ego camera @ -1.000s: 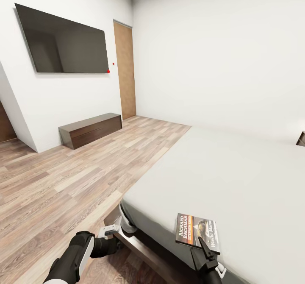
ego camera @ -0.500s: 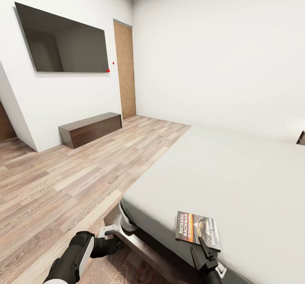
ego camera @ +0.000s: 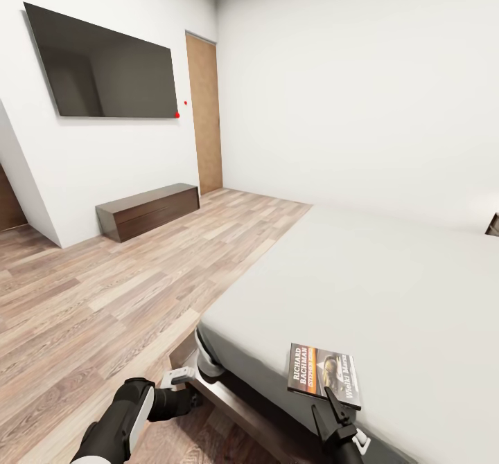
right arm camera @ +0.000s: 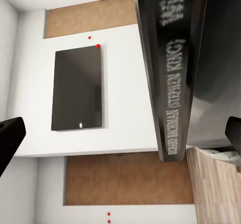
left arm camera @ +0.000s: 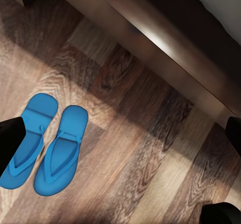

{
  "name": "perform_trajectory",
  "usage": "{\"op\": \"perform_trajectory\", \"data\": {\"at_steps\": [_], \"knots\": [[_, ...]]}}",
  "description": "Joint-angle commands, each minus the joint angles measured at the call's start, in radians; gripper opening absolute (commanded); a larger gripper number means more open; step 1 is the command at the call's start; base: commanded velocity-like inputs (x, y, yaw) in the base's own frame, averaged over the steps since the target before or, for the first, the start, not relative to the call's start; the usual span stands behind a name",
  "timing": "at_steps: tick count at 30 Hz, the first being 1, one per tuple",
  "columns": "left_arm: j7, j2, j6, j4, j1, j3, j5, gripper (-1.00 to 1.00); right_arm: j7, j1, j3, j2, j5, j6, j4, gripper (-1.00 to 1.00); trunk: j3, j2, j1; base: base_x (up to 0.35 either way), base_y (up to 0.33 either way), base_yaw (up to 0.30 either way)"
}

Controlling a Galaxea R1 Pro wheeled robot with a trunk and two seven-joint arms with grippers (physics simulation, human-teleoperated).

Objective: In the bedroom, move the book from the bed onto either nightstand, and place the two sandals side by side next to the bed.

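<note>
The book [ego camera: 324, 377] lies flat on the pale grey bed [ego camera: 388, 277], close to its near edge. My right gripper [ego camera: 334, 408] is just in front of the book, and its upper finger overlaps the book's near edge. In the right wrist view the book's dark spine [right arm camera: 170, 83] stands between two widely spread fingers [right arm camera: 10, 138], so this gripper is open. The two blue sandals [left arm camera: 30, 138] [left arm camera: 61, 148] lie side by side on the floor beside the bed's dark frame [left arm camera: 165, 48]. My left gripper [ego camera: 180, 377] hangs open above them, low beside the bed's corner.
A long dark TV bench [ego camera: 147, 212] stands under the wall TV [ego camera: 104, 69], with a brown door [ego camera: 205, 114] beyond it. Wood-plank floor [ego camera: 104, 298] lies left of the bed. A dark wooden corner [ego camera: 493, 226] shows past the bed; I cannot tell whether it is the nightstand.
My right gripper has drawn back a few pixels toward the bed's near edge, and the book has shifted very slightly away. The left arm has not moved.
</note>
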Motion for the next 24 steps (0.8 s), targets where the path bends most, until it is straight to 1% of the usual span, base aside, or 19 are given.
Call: {"op": "perform_trajectory", "data": {"at_steps": [1, 24], "knots": [[-0.009, -0.001, 0.004, -0.001, -0.001, 0.006, -0.011, 1.00, 0.002, 0.000, 0.007, 0.000, -0.011, 0.010, -0.001, 1.00, -0.001, 0.000, 0.000, 0.000, 0.000, 0.000], [-0.009, -0.001, 0.004, -0.001, -0.001, 0.006, -0.011, 1.00, 0.002, 0.000, 0.007, 0.001, -0.011, 0.009, -0.004, 1.00, -0.001, 0.000, 0.000, 0.000, 0.000, 0.000]]}}
